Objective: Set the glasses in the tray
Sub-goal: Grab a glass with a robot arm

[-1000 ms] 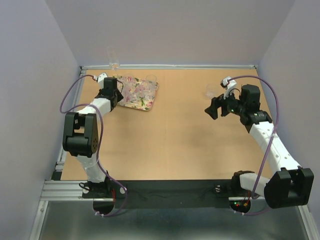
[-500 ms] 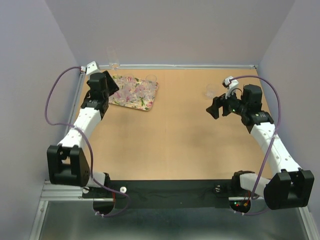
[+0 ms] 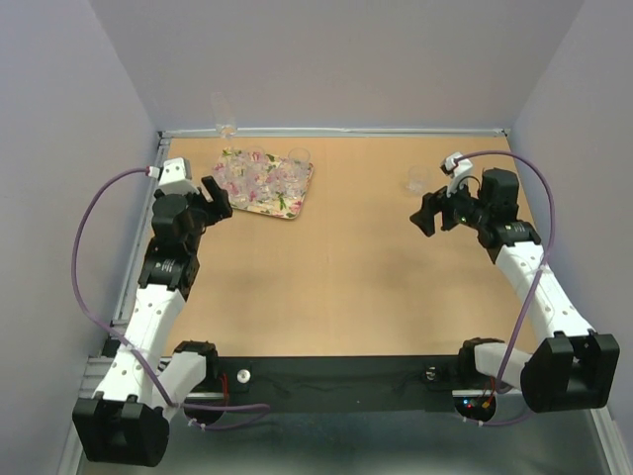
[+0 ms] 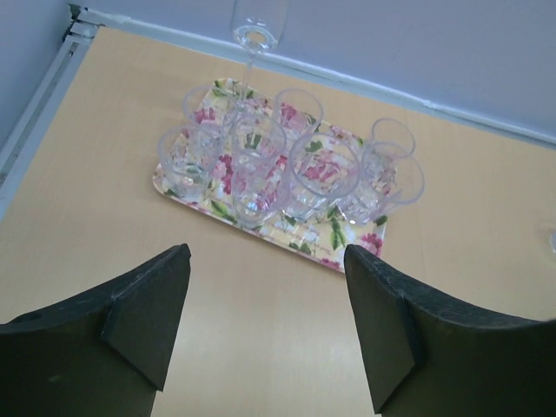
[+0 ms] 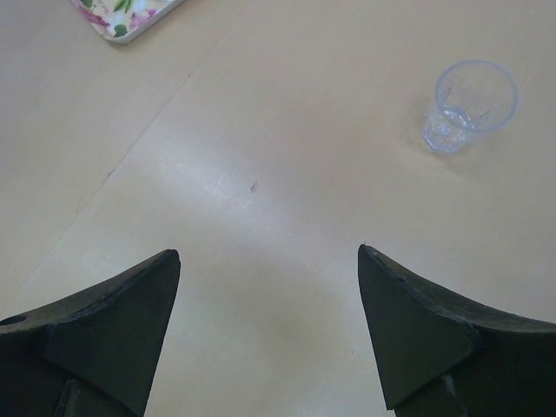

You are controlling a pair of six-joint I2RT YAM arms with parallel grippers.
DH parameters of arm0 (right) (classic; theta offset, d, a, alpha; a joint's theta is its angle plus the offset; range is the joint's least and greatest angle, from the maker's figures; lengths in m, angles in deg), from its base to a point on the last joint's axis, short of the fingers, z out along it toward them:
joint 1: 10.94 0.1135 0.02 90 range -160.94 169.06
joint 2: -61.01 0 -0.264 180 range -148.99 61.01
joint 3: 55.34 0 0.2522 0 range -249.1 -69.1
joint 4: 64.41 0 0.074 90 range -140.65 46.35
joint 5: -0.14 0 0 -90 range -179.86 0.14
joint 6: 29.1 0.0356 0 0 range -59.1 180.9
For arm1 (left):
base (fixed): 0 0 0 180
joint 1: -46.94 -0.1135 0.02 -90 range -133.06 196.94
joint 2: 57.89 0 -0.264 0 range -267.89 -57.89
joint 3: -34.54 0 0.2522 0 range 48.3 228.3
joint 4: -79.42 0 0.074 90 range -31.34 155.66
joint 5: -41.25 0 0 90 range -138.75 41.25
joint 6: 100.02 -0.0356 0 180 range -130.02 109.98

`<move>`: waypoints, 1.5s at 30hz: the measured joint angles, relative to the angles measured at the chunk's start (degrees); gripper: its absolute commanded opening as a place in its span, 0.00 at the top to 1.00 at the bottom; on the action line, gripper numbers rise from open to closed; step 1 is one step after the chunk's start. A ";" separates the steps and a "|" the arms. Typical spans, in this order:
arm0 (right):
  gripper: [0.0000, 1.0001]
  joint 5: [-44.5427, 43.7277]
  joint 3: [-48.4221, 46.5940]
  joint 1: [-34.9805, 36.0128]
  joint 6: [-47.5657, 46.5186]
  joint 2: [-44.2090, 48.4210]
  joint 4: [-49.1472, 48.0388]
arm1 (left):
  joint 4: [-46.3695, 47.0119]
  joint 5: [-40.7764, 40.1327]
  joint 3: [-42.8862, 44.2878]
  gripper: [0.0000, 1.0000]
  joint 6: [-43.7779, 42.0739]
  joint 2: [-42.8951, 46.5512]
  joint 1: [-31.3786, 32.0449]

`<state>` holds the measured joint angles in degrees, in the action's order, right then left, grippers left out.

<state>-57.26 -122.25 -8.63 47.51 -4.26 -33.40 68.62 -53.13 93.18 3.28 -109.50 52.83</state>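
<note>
The flowered tray (image 3: 288,209) lies at the table's back left, and its rim (image 4: 287,242) shows in the left wrist view. Several clear glasses (image 4: 323,170) stand upright on it, packed close together (image 3: 253,175). My left gripper (image 3: 216,198) hovers just left of and nearer than the tray, open, with only bare table between its fingers (image 4: 265,256). One more glass (image 3: 417,179) stands alone at the back right (image 5: 469,104). My right gripper (image 3: 423,213) is open and empty (image 5: 268,254), a short way nearer than that glass.
A tall stemmed glass (image 3: 226,115) stands on the tray (image 4: 257,26), at its back left. A metal rail (image 3: 336,131) edges the table's back, and grey walls close in on both sides. The tray's corner (image 5: 127,19) shows at the top left of the right wrist view.
My left arm has drawn back from over the tray toward the near left, and its jaws have opened. The glasses on the tray are now uncovered. The right arm has barely moved.
</note>
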 measured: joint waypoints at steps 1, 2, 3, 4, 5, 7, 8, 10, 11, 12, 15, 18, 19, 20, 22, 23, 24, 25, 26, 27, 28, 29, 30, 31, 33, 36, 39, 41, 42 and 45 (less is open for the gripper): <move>0.12 -0.02 0.42 -0.11 -0.24 -0.15 -0.33 | -0.35 0.55 -1.25 0.17 -0.74 1.29 0.00; 0.12 -0.02 0.68 -0.15 -0.39 -0.35 -0.37 | -0.74 0.87 -2.01 0.17 -1.14 2.01 0.00; 0.12 -0.02 0.98 -0.37 -0.63 -0.90 -0.39 | -1.27 1.29 -2.97 0.17 -1.84 3.21 0.00; 0.12 -0.04 1.16 -0.39 -0.81 -1.27 -0.59 | -1.60 1.49 -3.41 0.17 -2.25 3.87 0.00; 0.12 -0.11 1.31 -0.48 -0.90 -1.81 -0.63 | -1.81 1.75 -3.85 0.17 -2.64 4.68 0.00; 0.12 -0.24 1.46 -0.59 -1.07 -3.19 -0.63 | -1.84 2.45 -4.83 0.17 -3.28 6.56 0.00; 0.12 -0.24 1.46 -0.59 -1.09 -3.39 -0.63 | -1.84 2.69 -5.29 0.17 -3.48 7.67 0.00; 0.12 -0.24 1.44 -0.63 -1.07 -4.31 -0.85 | -1.57 3.50 -6.23 0.17 -3.89 9.53 0.00; 0.12 -0.22 1.44 -0.63 -1.05 -4.79 -0.94 | -1.55 3.78 -6.36 0.17 -4.02 10.01 0.00; 0.12 -0.22 1.44 -0.68 -1.05 -5.33 -1.01 | -1.53 4.17 -6.45 0.17 -4.20 10.56 0.00; 0.12 -0.26 1.22 -0.74 -1.01 -6.88 -0.98 | -1.49 4.72 -6.56 0.17 -4.48 11.28 0.02; 0.12 -0.63 0.63 -0.74 -0.96 -8.83 -0.85 | -1.49 5.07 -6.62 0.17 -4.55 11.54 0.00; 0.12 -0.70 0.02 -0.74 -0.85 -9.68 -0.76 | -1.53 5.25 -6.64 0.17 -4.57 11.67 0.02; 0.12 -0.76 -0.48 -0.74 -0.79 -10.23 -0.79 | -1.51 5.33 -6.67 0.17 -4.61 11.78 0.00; 0.12 -0.92 -2.21 -0.74 -0.55 -11.85 -0.85 | -1.53 5.57 -6.67 0.17 -4.68 12.13 0.02; 0.12 -1.09 -3.17 -0.74 -0.42 -12.46 -0.81 | -1.51 5.68 -6.67 0.17 -4.70 12.26 0.02; 0.12 -1.22 -3.91 -0.74 -0.33 -12.92 -0.81 | -1.51 5.79 -6.67 0.17 -4.70 12.41 0.00; 0.12 -1.42 -4.68 -0.74 -0.31 -13.29 -0.87 | -1.51 5.84 -6.67 0.17 -4.70 12.55 0.02; 0.12 -1.64 -5.86 -0.74 -0.24 -13.97 -0.90 | -1.51 5.86 -6.69 0.17 -4.70 12.74 0.02; 0.10 -1.81 -6.49 -0.74 -0.15 -14.32 -0.98 | -1.51 5.88 -6.69 0.17 -4.70 12.94 0.02; 0.10 -1.99 -7.54 -0.74 -0.15 -14.99 -1.05 | -1.51 5.88 -6.69 0.17 -4.70 13.03 0.02; 0.09 -1.95 -8.31 -0.74 -0.20 -15.54 -1.03 | -1.51 5.88 -6.69 0.17 -4.70 13.18 0.02; 0.09 -1.95 -8.76 -0.74 -0.33 -15.93 -1.09 | -1.51 5.86 -6.69 0.17 -4.70 13.25 0.02; 0.08 -1.81 -9.20 -0.74 -0.55 -16.39 -1.07 | -1.51 5.86 -6.69 0.16 -4.72 13.27 0.02; 0.08 -1.18 -9.97 -0.74 -1.38 -17.42 -0.94 | -1.51 5.88 -6.69 0.17 -4.72 13.27 0.02; 0.08 -0.44 -12.22 -0.74 -2.78 -19.91 -0.17 | -1.51 5.88 -6.69 0.17 -4.72 13.27 0.02; 0.08 -0.39 -15.76 -0.74 -3.76 -22.73 0.81 | -1.51 5.90 -6.69 0.17 -4.70 13.27 0.02; 0.09 -0.48 -18.05 -0.74 -4.46 -24.72 1.46 | -1.51 5.90 -6.69 0.17 -4.72 13.27 0.02; 0.09 -0.61 -19.93 -0.74 -4.81 -26.21 2.32 | -1.51 5.90 -6.69 0.17 -4.72 13.27 0.02; 0.12 -2.23 -24.83 -0.66 -6.19 -30.32 4.20 | -1.51 5.90 -6.69 0.17 -4.72 13.27 0.02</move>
<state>-59.49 -147.08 -9.29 41.33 -34.58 -29.20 67.11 -47.23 86.49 -1.44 -96.24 52.85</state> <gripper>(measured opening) 0.906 0.833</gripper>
